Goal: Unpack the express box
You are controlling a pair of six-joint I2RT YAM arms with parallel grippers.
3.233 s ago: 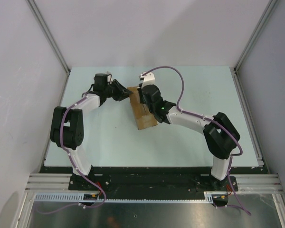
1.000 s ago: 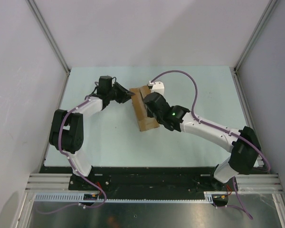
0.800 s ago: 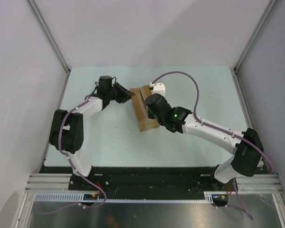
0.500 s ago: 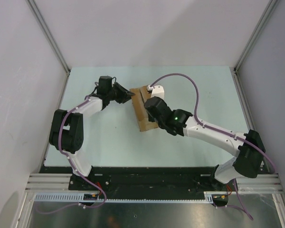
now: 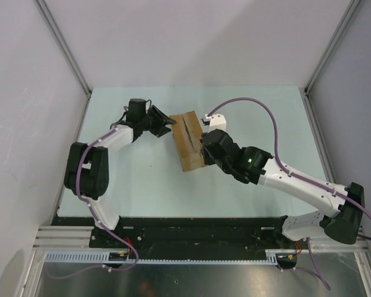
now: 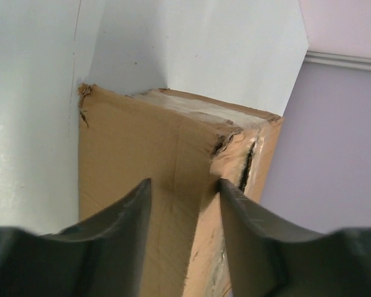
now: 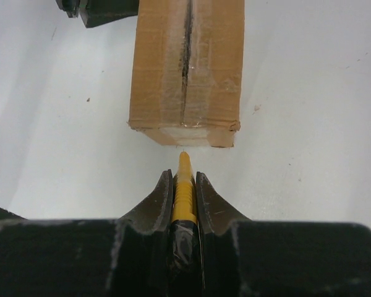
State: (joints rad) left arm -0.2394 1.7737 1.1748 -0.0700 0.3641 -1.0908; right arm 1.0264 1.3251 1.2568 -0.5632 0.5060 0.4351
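I see the express box (image 5: 188, 140) mid-tabletop (image 5: 142, 179), its top seam apparently slit and flaps not yet lifted. At its 5 o'clock my right gripper (image 7: 184, 176) clamps a yellow utility knife (image 7: 184, 195). At 10 o'clock my left gripper (image 6: 184, 185) gapes empty.

The left arm (image 5: 111, 139) and the right arm (image 5: 297, 182) are built alike: smooth white tubular links joined by chunky black joint housings, each rising from a black base (image 5: 107, 234). A purple cable (image 5: 260, 102) runs along each arm from base to wrist, standing off the links in loose curves. On the right arm a small green light (image 5: 250, 159) glows on a black housing, and a white block (image 5: 216, 121) sits at the wrist where the cable ends. The left fingers (image 6: 120, 216) are matte dark grey, broad, tapering to rounded tips. The right fingers (image 7: 154, 207) are black, similarly curved, with pale scuffs along their edges.
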